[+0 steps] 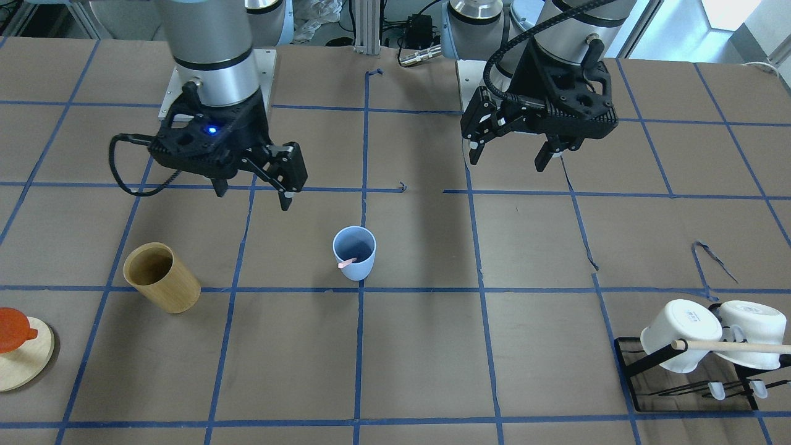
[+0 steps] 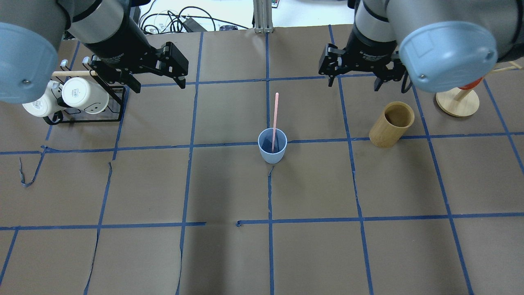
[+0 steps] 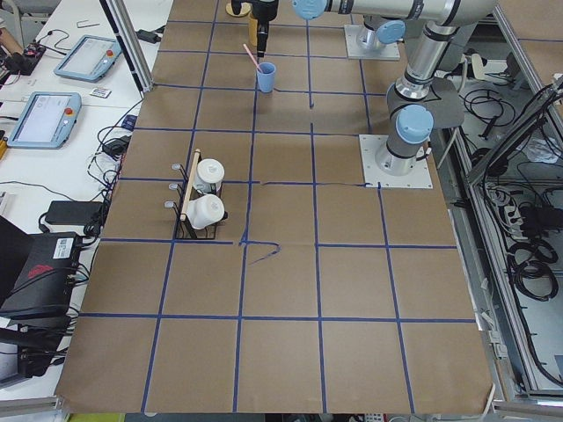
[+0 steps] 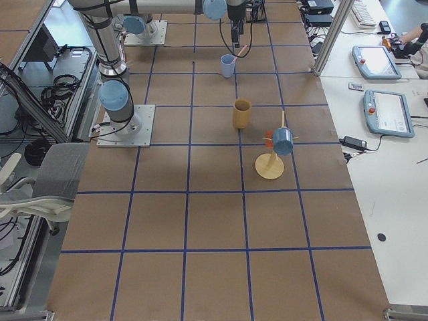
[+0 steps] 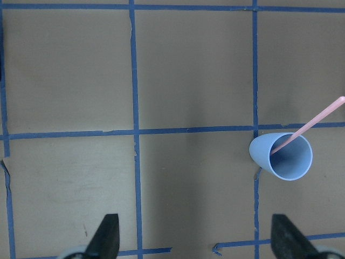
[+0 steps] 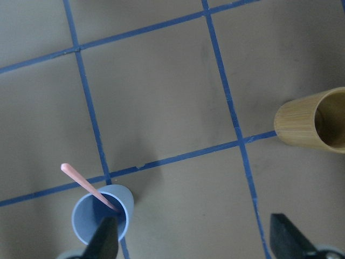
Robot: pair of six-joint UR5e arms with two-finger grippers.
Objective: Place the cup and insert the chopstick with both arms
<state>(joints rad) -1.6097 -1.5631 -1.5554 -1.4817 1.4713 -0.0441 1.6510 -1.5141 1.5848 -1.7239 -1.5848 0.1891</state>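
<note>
There's the cup (image 2: pixel 272 150), upright on the table (image 2: pixel 229 184), and the chopstick (image 2: pixel 275 116) is in it, leaning on the rim, its top well clear. The left gripper (image 2: pixel 159 85) hangs off to one side of the cup, fingers spread and empty. The right gripper (image 2: pixel 353 83) hangs off to the cup's other side, fingers apart, holding nothing. The wooden cylinder (image 2: pixel 391 125) stands near the cup.

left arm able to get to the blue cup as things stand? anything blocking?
Probably yes. The left gripper is open and raised, with only bare table between it and the cup; the mug rack sits to its outer side. A top grasp must dodge the chopstick standing in it.
</note>
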